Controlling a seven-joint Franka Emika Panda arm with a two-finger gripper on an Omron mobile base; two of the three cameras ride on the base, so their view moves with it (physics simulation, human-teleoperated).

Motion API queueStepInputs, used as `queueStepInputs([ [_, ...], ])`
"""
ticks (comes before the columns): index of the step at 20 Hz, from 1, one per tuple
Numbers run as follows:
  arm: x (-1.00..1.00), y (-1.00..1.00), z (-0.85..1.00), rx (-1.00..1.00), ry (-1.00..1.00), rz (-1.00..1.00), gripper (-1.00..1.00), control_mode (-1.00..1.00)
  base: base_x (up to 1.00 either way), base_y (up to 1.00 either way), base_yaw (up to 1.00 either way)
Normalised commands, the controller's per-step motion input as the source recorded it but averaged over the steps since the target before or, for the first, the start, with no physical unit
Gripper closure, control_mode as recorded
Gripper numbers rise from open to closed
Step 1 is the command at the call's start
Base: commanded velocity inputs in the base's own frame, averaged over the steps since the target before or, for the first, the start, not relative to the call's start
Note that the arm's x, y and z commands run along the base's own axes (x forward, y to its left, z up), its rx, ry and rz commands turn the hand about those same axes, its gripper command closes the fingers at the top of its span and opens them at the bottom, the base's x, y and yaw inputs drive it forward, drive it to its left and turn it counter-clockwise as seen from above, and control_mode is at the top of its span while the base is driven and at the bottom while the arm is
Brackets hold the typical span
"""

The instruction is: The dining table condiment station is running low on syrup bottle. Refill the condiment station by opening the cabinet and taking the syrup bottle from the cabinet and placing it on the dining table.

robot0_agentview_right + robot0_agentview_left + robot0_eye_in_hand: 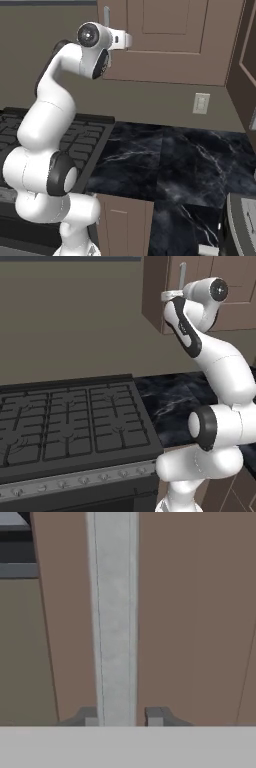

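The gripper (119, 719) is clamped on the vertical silver bar handle (116, 617) of the cabinet (170, 42), one fingertip at each side of the bar. The cabinet door is closed, flush with its frame, mounted on the wall above the black marble counter (165, 165), beside the stove (70, 426)

Rendered kitchen, black gas stove (70, 423), marble counter (170, 160), brown wooden wall cabinet (170, 40)
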Motion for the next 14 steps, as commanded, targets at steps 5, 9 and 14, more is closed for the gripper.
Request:
queueStepInputs([
  [5,-0.54,-0.06,0.0,0.0,-0.11,0.0,1.0,-1.0,0.0,0.0,0.0],
  [9,-1.0,-0.35,-0.01,0.01,-0.15,-0.01,1.0,-1.0,0.0,0.0,0.0],
  [14,-1.0,-0.61,0.0,0.1,-0.05,0.0,1.0,-1.0,0.0,0.0,0.0],
])
